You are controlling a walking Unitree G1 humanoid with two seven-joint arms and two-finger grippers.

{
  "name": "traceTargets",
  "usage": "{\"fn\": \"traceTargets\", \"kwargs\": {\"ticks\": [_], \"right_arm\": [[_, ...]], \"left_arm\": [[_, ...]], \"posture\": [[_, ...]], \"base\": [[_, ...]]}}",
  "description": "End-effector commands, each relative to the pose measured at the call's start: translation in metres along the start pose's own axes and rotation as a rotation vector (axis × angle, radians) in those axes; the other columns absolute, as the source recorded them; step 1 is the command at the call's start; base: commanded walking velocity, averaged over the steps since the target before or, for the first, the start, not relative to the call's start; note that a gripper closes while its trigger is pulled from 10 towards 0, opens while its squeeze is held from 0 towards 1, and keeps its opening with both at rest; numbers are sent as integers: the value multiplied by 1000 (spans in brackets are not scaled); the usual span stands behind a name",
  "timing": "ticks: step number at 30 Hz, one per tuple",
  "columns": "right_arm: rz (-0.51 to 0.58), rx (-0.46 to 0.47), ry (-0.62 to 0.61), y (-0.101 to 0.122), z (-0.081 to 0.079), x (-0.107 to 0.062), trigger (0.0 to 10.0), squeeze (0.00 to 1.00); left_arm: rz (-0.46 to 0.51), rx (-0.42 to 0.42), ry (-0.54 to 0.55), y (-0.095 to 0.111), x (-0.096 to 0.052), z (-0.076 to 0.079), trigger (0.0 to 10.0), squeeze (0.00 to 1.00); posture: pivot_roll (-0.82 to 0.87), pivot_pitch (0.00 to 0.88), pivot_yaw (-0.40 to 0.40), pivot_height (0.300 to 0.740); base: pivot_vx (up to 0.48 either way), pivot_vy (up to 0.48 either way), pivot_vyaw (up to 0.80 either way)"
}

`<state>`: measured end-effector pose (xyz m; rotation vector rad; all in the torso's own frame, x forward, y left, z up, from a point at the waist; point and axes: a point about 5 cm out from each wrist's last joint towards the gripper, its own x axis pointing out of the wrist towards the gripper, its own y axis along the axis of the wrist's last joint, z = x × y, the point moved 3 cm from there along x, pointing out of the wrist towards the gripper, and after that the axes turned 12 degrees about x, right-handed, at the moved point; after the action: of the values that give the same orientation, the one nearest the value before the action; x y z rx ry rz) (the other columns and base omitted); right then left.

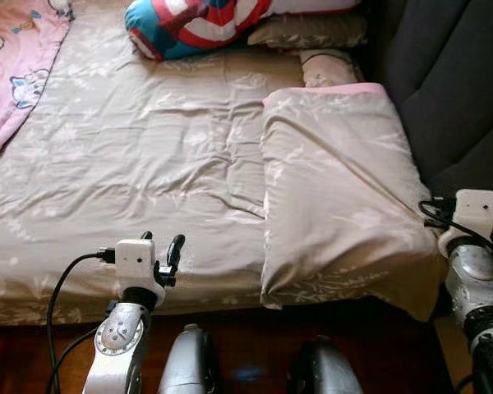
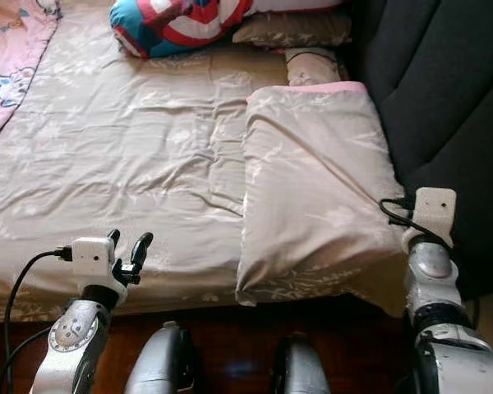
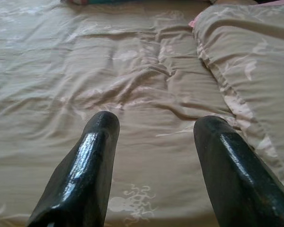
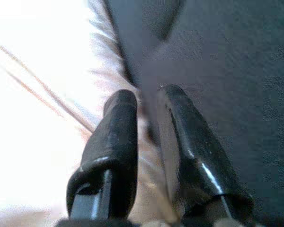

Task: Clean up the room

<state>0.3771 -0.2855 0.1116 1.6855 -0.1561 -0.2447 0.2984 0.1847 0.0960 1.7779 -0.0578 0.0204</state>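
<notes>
Bed-making looks abt halfway, as a judgement: the beige floral quilt (image 1: 337, 197) lies folded in a thick strip along the robot's right side of the bed (image 1: 131, 164), pink lining showing at its far edge, near corner drooping over the bed's front edge. Sheet beside it is wrinkled in the middle, not smoothed. Pillows at the head look unsorted: a red/white/blue star-pattern cushion (image 1: 193, 25), a beige pillow (image 1: 308, 31) behind it, a small one (image 1: 329, 67) touching the quilt's far end. Pink cartoon blanket (image 1: 16, 57) bunched at far left corner. So left to do: spread or stow the quilt, flatten sheet, line up pillows, deal w/ pink blanket. Left gripper (image 1: 160, 256) hovers at the bed's front edge, jaws apart, nothing between them. Right gripper (image 4: 149, 137) is at the quilt's near right corner, by the dark upholstered panel (image 1: 452, 90); jaws a little apart, nothing between them. Head views hide those fingers behind the wrist camera block; right wrist view gives the gap between them but is washed out. Left wrist view shows sheet creases + quilt's folded edge up close.
</notes>
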Motion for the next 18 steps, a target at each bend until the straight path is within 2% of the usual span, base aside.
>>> {"fn": "traceTargets", "kwargs": {"ticks": [1, 5, 7, 10, 11, 15, 16, 18], "right_arm": [[-26, 26, 91, -17, -16, -8, 10000, 0], [-137, 32, 85, -58, -23, -25, 10000, 0], [-218, 81, 59, -90, -22, -43, 10000, 0], [-269, 129, 22, -110, -19, -57, 10000, 0], [-316, 188, -2, -127, -18, -70, 10000, 0], [-397, 181, 14, -150, -21, -89, 10000, 0], [-397, 181, 14, -150, -21, -89, 10000, 0], [-467, 173, -18, -166, -15, -102, 10000, 0]], "left_arm": [[-68, -30, 20, -20, -6, -3, 10000, 0], [-115, -30, 19, -34, -8, -4, 10000, 0], [-152, -30, 23, -45, -9, -5, 10000, 0], [-178, -28, 22, -52, -12, -6, 10000, 0], [-206, -30, 15, -61, -15, -5, 10000, 0], [-257, -28, 1, -77, -19, -3, 10000, 0], [-257, -28, 1, -77, -19, -3, 10000, 0], [-309, -27, -11, -91, -22, -1, 10000, 0]], "posture": [[34, 177, -32, 659], [34, 182, -35, 664], [45, 181, -28, 679], [39, 178, -22, 694], [35, 173, -17, 704], [28, 165, -14, 729], [28, 165, -14, 729], [26, 154, -11, 740]], "base": [[0, 0, 0], [0, 0, 0], [0, 0, 0], [0, 0, 0], [0, 0, 0], [0, 0, 0], [0, 0, 0], [0, 0, 0]]}}
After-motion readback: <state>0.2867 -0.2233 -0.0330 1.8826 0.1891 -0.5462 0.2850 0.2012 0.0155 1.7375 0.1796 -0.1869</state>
